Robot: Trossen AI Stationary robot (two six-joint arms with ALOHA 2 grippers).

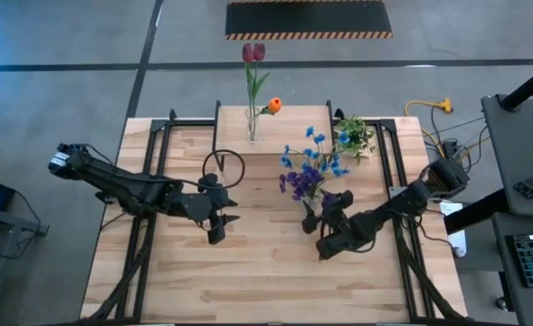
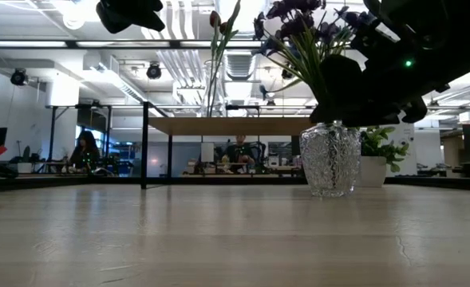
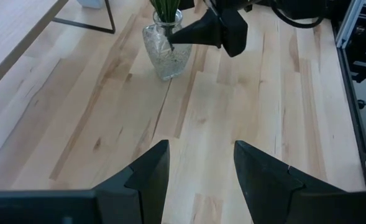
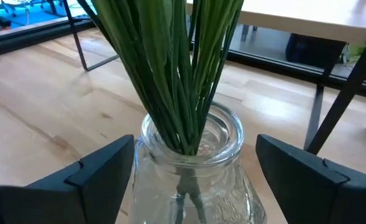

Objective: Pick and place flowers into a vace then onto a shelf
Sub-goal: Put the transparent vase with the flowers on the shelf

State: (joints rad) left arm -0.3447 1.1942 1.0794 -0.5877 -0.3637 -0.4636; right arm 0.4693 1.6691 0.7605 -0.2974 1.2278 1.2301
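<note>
standing on the pale butcher-block table (image 1: pixel 248 272) is a squat cut-glass vase (image 2: pixel 330 158), faceted and sparkly down its bulb, smooth at its round lip, and it's packed with thin, straight green stems. up top, the purple bunch (image 1: pixel 300 181) and the blue small-blossom spray (image 1: pixel 313 154) fan out loosely over the boards. the right gripper (image 4: pixel 195 171) is right at the vase neck, its two wedge-shaped matte black fingers (image 4: pixel 102 168) spread wide, one on each side of the glass rim, and i can't see either pressing against it. over on the other side, the left gripper (image 3: pixel 198 171) hangs above bare wood, well apart from the vase, angular dark jaws apart with nothing between them. at the back sits the shelf (image 1: pixel 293 122), a flat light-wood top on thin black metal legs, and on it a slim clear vase (image 1: pixel 252 127) holds dark red tulips (image 1: pixel 253 52) on long stems with an orange bud (image 1: pixel 273 105) leaning out to the side. a small leafy green potted plant (image 1: pixel 355 136) in a white pot sits near the shelf's right end. from table height, the wood grain runs in long planks and the glass catches the ceiling lights.
</note>
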